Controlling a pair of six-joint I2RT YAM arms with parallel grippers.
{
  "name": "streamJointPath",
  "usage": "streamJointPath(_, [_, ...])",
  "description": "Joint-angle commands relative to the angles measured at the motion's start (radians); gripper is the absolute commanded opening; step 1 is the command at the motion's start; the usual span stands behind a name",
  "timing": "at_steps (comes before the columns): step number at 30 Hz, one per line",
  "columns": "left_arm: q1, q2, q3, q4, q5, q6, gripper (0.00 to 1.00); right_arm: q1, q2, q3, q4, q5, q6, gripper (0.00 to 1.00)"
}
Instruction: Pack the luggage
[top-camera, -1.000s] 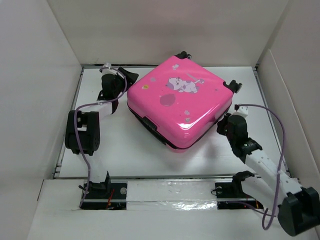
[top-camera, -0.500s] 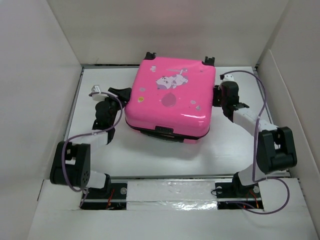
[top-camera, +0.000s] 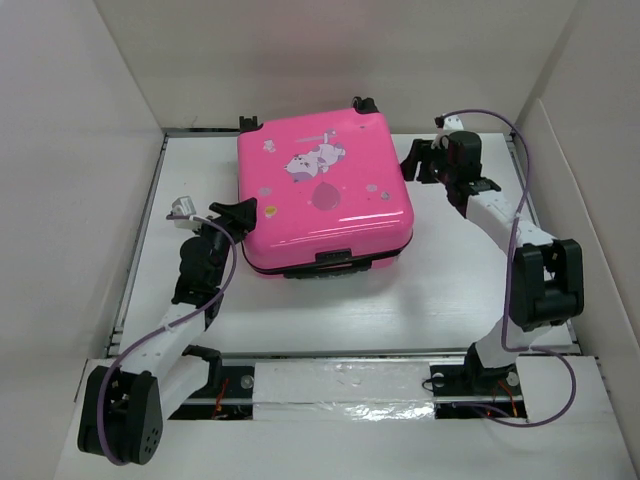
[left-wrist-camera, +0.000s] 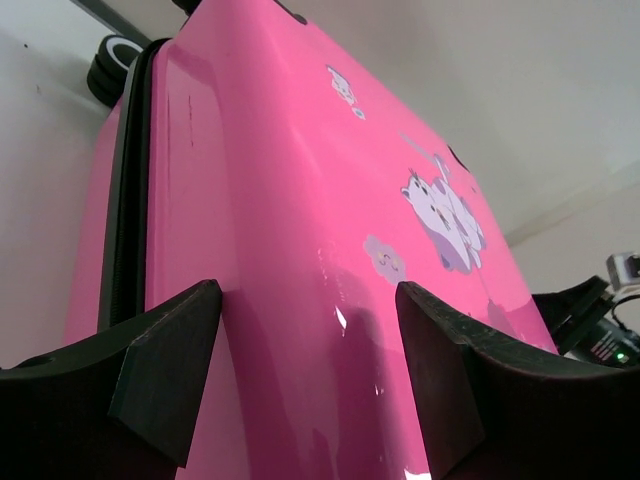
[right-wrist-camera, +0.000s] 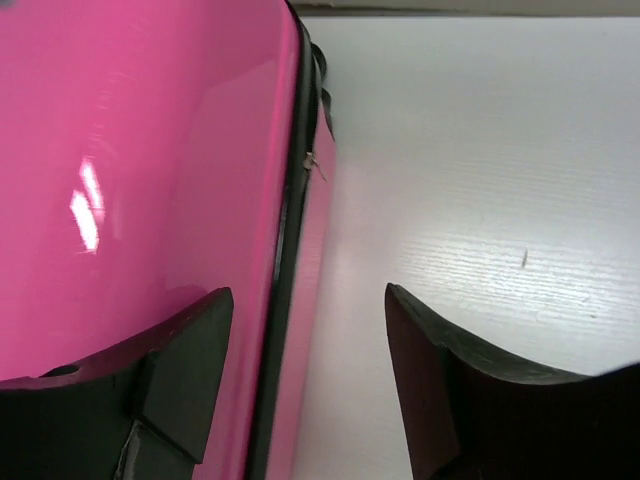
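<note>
The luggage (top-camera: 325, 195), a bright pink hard-shell case with a cartoon print, lies shut and flat at the back middle of the table. Two caster wheels (top-camera: 365, 103) stick out at its far edge. My left gripper (top-camera: 243, 210) is open at the case's near left corner. In the left wrist view the pink shell (left-wrist-camera: 300, 180) fills the space beyond the left gripper (left-wrist-camera: 308, 300). My right gripper (top-camera: 413, 160) is open at the far right side. In the right wrist view the right gripper (right-wrist-camera: 305, 300) straddles the dark zip seam of the case (right-wrist-camera: 150, 150), one finger over the shell, the other over the table.
White walls (top-camera: 70, 200) enclose the white table (top-camera: 450, 290) on the left, back and right. A dark handle or latch (top-camera: 335, 258) sits on the case's near side. A small zip pull (right-wrist-camera: 315, 165) hangs on the seam. A caster wheel (left-wrist-camera: 110, 65) shows at the case's far left corner.
The case has turned and slid left, its handle side now facing the arms. The right gripper swung round to the far right side and opened. The left arm drew back to the near left corner.
</note>
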Motion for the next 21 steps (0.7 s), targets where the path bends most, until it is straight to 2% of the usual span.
streamJointPath(1, [-0.044,-0.035,0.012,-0.105,0.127,-0.003,0.68,0.018,-0.14,-0.02,0.022,-0.162,0.082,0.69])
streamJointPath(3, [-0.044,-0.061,0.026,-0.122,0.089,0.007,0.68,-0.004,-0.231,-0.144,0.058,-0.128,0.098,0.69])
streamJointPath(4, [-0.044,-0.068,0.039,-0.13,0.073,0.006,0.68,-0.016,-0.338,-0.196,0.075,-0.097,0.104,0.68])
streamJointPath(5, [-0.044,-0.074,0.045,-0.128,0.063,-0.002,0.69,-0.016,-0.395,-0.314,0.098,-0.082,0.124,0.65])
streamJointPath(6, [-0.029,-0.081,0.051,-0.122,0.058,-0.018,0.69,-0.016,-0.453,-0.379,0.15,-0.07,0.13,0.47])
streamJointPath(8, [-0.017,-0.08,0.075,-0.099,0.067,-0.028,0.69,0.007,-0.634,-0.505,0.197,-0.065,0.136,0.26])
streamJointPath(9, [-0.008,-0.074,0.088,-0.104,0.064,-0.031,0.69,0.021,-0.697,-0.618,0.206,-0.054,0.139,0.06])
streamJointPath(10, [-0.007,-0.072,0.106,-0.104,0.059,-0.034,0.69,0.057,-0.762,-0.672,0.206,-0.036,0.141,0.01])
streamJointPath(14, [-0.007,-0.08,0.132,-0.104,0.0,-0.034,0.69,0.171,-1.126,-0.934,0.168,0.001,0.17,0.02])
streamJointPath(15, [0.002,-0.083,0.138,-0.104,-0.01,-0.032,0.69,0.191,-1.17,-0.935,0.165,0.003,0.182,0.02])
streamJointPath(17, [0.002,-0.089,0.154,-0.113,-0.031,-0.031,0.69,0.243,-1.23,-1.022,0.163,0.029,0.205,0.21])
streamJointPath(18, [0.002,-0.094,0.157,-0.114,-0.037,-0.029,0.69,0.255,-1.244,-1.045,0.192,0.038,0.208,0.35])
streamJointPath(21, [0.002,-0.086,0.161,-0.119,-0.034,-0.035,0.69,0.277,-1.187,-1.065,0.253,0.053,0.188,0.42])
